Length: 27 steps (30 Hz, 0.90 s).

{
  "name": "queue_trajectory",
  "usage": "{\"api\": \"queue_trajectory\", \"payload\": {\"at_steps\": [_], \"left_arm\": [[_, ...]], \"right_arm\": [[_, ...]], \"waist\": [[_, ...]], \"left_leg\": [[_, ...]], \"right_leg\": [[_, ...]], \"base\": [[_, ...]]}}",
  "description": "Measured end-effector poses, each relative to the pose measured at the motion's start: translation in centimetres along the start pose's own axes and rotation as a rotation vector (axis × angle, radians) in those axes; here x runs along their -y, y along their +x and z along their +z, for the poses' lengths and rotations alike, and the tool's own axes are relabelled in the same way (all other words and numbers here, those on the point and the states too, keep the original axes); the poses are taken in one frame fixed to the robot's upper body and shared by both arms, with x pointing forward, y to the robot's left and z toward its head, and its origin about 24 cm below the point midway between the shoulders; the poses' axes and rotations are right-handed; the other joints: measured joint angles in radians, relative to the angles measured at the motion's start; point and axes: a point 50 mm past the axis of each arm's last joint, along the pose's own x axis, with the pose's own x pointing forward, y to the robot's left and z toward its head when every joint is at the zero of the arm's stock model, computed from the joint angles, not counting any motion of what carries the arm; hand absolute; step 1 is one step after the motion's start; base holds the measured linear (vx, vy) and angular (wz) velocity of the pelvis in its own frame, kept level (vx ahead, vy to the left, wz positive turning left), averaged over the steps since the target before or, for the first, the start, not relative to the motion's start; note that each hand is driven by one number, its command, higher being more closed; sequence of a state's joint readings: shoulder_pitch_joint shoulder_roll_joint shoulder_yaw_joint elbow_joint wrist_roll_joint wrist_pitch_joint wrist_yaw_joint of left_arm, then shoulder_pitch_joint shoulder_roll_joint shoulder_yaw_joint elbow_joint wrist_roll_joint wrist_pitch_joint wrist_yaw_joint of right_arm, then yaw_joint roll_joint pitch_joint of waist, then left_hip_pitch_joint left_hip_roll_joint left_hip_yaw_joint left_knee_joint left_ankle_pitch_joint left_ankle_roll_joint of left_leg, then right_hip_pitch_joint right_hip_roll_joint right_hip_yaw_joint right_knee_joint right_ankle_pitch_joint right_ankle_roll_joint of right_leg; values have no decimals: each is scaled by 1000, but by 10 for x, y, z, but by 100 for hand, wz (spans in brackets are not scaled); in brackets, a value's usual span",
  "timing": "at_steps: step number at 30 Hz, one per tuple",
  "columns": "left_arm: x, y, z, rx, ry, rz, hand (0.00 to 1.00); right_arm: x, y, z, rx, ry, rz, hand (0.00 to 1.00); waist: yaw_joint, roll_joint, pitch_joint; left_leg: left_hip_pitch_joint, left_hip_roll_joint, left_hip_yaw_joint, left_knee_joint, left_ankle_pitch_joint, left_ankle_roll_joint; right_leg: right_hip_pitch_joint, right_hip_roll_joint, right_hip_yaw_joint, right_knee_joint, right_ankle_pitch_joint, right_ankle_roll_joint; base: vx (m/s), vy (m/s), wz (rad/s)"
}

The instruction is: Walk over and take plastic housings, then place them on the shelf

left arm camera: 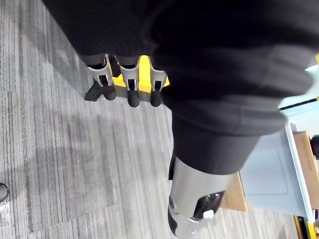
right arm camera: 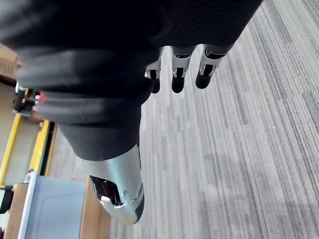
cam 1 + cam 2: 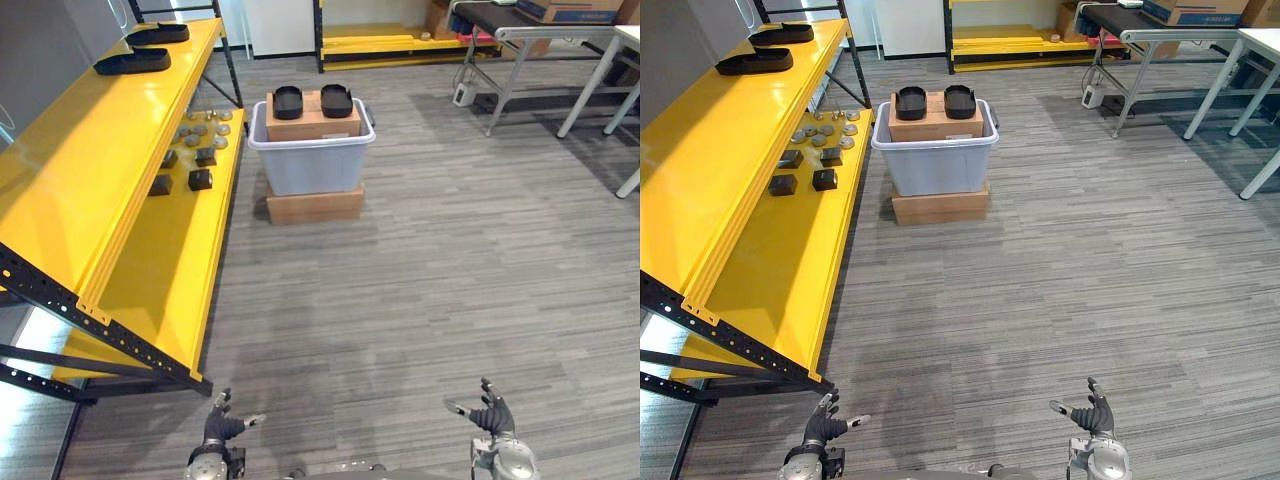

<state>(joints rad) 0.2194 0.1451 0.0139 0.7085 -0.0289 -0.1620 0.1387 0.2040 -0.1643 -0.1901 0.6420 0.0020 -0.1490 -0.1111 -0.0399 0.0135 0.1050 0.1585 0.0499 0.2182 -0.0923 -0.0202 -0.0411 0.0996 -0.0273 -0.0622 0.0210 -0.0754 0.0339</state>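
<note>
**Housings** (image 3: 288,101), black, two: side by side on a carton (image 3: 313,126) in the grey bin (image 3: 310,167). Not yet taken.
**Shelved pair** (image 3: 132,61), same kind: on the top deck of the yellow shelf (image 3: 60,200), left of the bin and further back.
**Left hand** (image 3: 218,428), **right hand** (image 3: 490,415): well short of the bin, fingers spread, both empty.
**Status:** apparently half done. Walk-up, pickup and shelving of the bin's two remain.
</note>
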Motion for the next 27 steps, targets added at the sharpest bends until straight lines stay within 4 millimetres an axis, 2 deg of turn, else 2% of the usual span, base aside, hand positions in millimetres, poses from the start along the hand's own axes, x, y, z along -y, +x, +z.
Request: {"api": "queue_trajectory", "payload": {"at_steps": [3, 7, 9, 11, 13, 14, 15, 16, 17, 19, 20, 21, 22, 23, 24, 25, 26, 27], "left_arm": [[-1, 0, 6, 29, -14, 9, 0], [-2, 1, 15, 64, -44, 27, 0], [-5, 2, 21, 86, -70, 39, 0], [-3, 2, 26, 106, -85, 39, 0], [-2, 3, 27, 107, -89, 34, 0], [-2, 5, 33, 125, -91, 35, 0], [-4, 6, 35, 131, -94, 47, 0], [-4, 7, 36, 133, -97, 51, 0], [-4, 9, 41, 145, -101, 53, 0], [-4, 14, 52, 176, -102, 53, 0], [-5, 16, 58, 191, -100, 57, 0], [-5, 16, 58, 193, -100, 60, 0], [-6, 15, 56, 186, -96, 68, 0], [-5, 14, 53, 174, -98, 67, 0], [3, 16, 52, 164, -111, 51, 0], [4, 17, 54, 170, -112, 49, 0], [6, 17, 55, 169, -113, 47, 0], [8, 17, 51, 150, -117, 43, 0]], "right_arm": [[0, 2, 4, 10, 7, -10, 0], [0, 9, 16, 43, 31, -29, 0], [1, 12, 22, 60, 50, -42, 0], [5, 11, 20, 51, 53, -54, 0], [5, 11, 20, 50, 54, -53, 0], [3, 10, 18, 43, 55, -49, 0], [2, 9, 14, 25, 55, -46, 0], [3, 9, 14, 22, 52, -46, 0], [5, 10, 16, 30, 43, -48, 0], [7, 15, 25, 58, 20, -42, 0], [7, 16, 30, 73, 4, -34, 0], [7, 16, 31, 78, 3, -33, 0], [10, 13, 29, 82, -1, -36, 0], [12, 11, 27, 77, -7, -41, 0], [16, 15, 33, 87, -17, -48, 0], [13, 17, 36, 99, -11, -39, 0], [12, 17, 36, 99, -9, -37, 0], [10, 16, 35, 94, -4, -32, 0]], "waist": [[2, -2, 3], [4, -1, 10], [12, -1, 28], [1, -10, 44], [0, 14, 46], [-8, 7, 69], [-8, 26, 77], [-8, 26, 81], [-15, 29, 89], [-36, 46, 116], [-49, 48, 128], [-55, 43, 132], [-60, 20, 128], [-62, 14, 125], [-63, 64, 135], [-69, 60, 138], [-70, 59, 139], [-71, 66, 145]], "left_leg": [[-14, -1, 9, 3, -6, 7], [-71, -1, 40, 64, -56, 23], [-99, -3, 60, 133, -113, 29], [-116, -16, 54, 199, -188, 42], [-99, -20, 46, 205, -210, 58], [-62, -24, 29, 202, -221, 75], [-26, -20, 23, 200, -238, 76], [-11, -15, 22, 200, -242, 75], [16, -2, 7, 191, -253, 73], [55, 35, -19, 171, -259, 69], [77, 52, -24, 166, -256, 63], [93, 53, -24, 164, -254, 47], [148, 48, -29, 165, -273, -7], [174, 52, -34, 171, -287, -28], [176, 91, -41, 219, -282, -54], [125, 90, -48, 335, -236, -68], [91, 93, -52, 417, -200, -63], [-6, 136, -53, 676, -44, -50]], "right_leg": [[-22, 0, 5, 2, -1, 1], [-73, -9, 25, 36, -26, 18], [-115, -23, 41, 115, -75, 34], [-167, -57, 25, 278, -143, 81], [-250, -80, -13, 480, -149, 94], [-338, -99, -46, 671, -146, 134], [-390, -111, -65, 744, -183, 106], [-409, -112, -82, 739, -197, 84], [-450, -106, -109, 702, -207, 60], [-512, -59, -122, 575, -180, 32], [-545, -20, -105, 434, -107, 31], [-547, -6, -85, 356, -53, 28], [-541, 16, -31, 213, 97, 9], [-539, 17, -10, 243, 210, -35], [-561, 40, -32, 355, 137, -72], [-577, 24, -37, 433, 62, -76], [-566, 20, -38, 449, 33, -83], [-479, 24, -52, 423, -16, -96]], "base": [[-46, -14, -8], [26, 13, -22], [97, 47, -24], [140, 60, -1], [164, 82, 10], [377, 126, 25], [337, 98, 23], [507, 84, 25], [360, 26, 35], [518, -33, 50], [513, -87, 42], [732, -159, 41], [668, -160, 34], [772, -179, 27], [586, -187, 23], [570, -214, 16], [731, -332, 35], [630, -276, 32]]}}
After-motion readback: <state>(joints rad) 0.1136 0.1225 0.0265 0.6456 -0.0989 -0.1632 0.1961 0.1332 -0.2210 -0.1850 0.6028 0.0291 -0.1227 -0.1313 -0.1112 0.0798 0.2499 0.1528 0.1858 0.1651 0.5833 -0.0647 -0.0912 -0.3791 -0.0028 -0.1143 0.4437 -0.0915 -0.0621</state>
